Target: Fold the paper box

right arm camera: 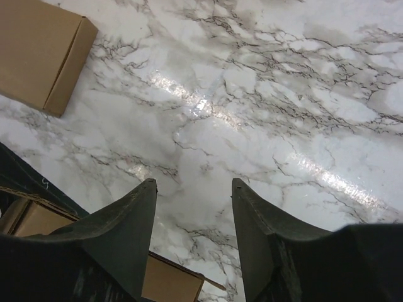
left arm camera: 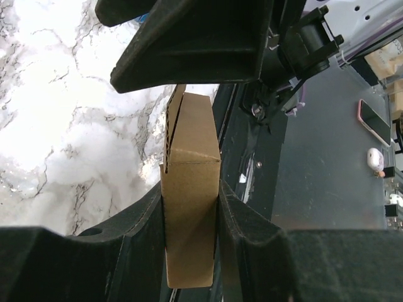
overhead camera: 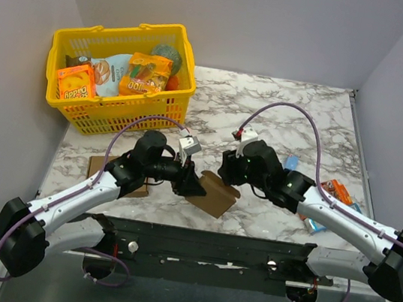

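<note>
- Partly done, I judge: the paper box [left arm camera: 189, 163] shows 1 folded corner, but its slit edge and flaps look unclosed.
- It is at the near middle of the table [overhead camera: 307, 106].
- The left gripper [left arm camera: 190, 198] reaches right and clamps the box's 2 faces.
- The right gripper [right arm camera: 192, 233] hovers just right of it, jaws parted and empty.

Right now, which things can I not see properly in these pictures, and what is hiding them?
1) Paper box: top view, left pincer covers one end; left wrist view shows only one narrow side, with flaps open at its far end.
2) Flat cardboard: top view, left arm hides most of it.
3) Small packets: top view, right arm overlaps them; too small to identify.
</note>
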You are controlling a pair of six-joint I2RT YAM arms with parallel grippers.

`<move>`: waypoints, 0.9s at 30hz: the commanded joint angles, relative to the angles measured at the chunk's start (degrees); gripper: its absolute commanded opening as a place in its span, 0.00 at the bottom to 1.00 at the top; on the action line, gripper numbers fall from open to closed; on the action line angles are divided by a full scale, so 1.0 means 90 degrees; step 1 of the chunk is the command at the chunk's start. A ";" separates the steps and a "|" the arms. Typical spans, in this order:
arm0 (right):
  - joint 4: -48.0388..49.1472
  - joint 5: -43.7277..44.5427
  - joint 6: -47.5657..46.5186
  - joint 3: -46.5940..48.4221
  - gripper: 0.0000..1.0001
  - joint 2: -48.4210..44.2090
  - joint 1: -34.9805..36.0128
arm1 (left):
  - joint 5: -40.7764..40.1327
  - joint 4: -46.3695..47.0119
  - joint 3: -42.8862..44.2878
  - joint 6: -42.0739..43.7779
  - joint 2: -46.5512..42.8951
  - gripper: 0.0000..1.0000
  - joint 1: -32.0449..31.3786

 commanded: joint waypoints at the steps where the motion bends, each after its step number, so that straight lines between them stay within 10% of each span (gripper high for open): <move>1: 0.0048 0.0302 0.0197 0.0174 0.58 -0.0083 0.0278 | -0.0526 -0.0094 0.0024 -0.0003 -0.0138 0.20 -0.0028; 27: 0.0292 -0.0958 0.2570 0.0027 0.58 0.0659 0.1196 | -0.2821 0.1058 -0.0972 -0.1839 -0.1152 0.15 -0.0019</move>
